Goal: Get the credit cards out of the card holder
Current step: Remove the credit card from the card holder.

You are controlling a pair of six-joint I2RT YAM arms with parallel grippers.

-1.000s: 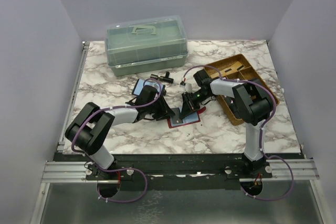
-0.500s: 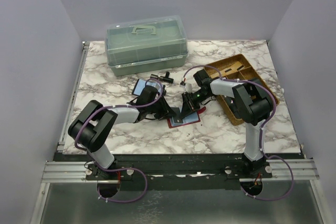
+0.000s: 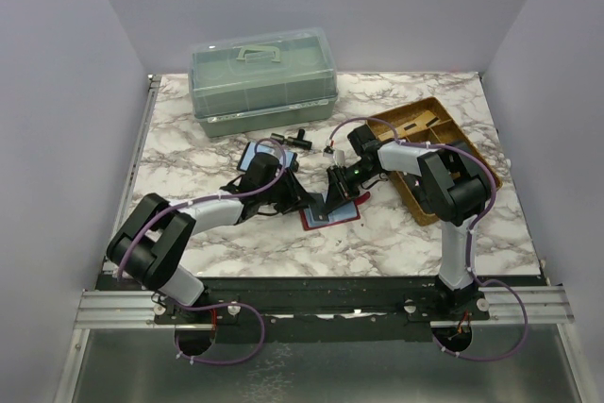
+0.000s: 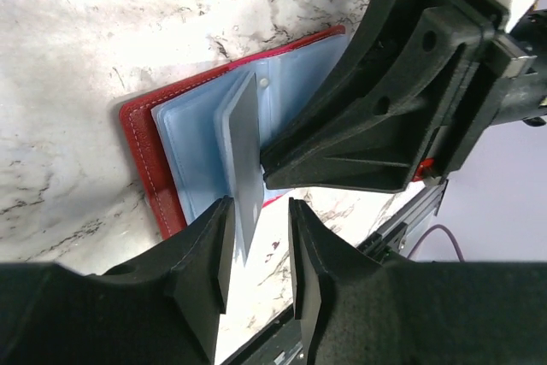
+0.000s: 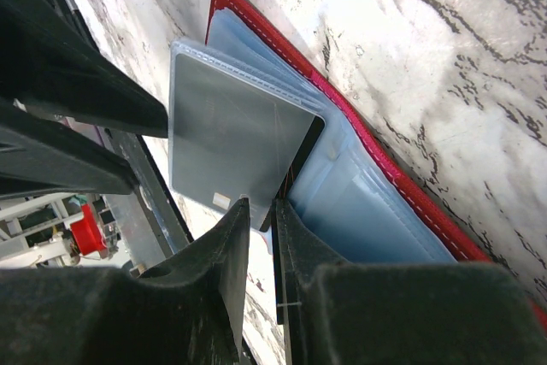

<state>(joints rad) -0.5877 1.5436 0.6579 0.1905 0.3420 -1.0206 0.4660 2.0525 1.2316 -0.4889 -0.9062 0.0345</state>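
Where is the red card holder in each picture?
Top external: card holder in the middle of the picture.
Left wrist: left of centre, lying open.
Right wrist: its red rim runs diagonally from the top to the lower right.
Shared landmark: the marble table under it.

The left arm and right arm each combine black joint housings with pale grey link covers. Thin purple cables run along both. The fingers are black moulded plastic.
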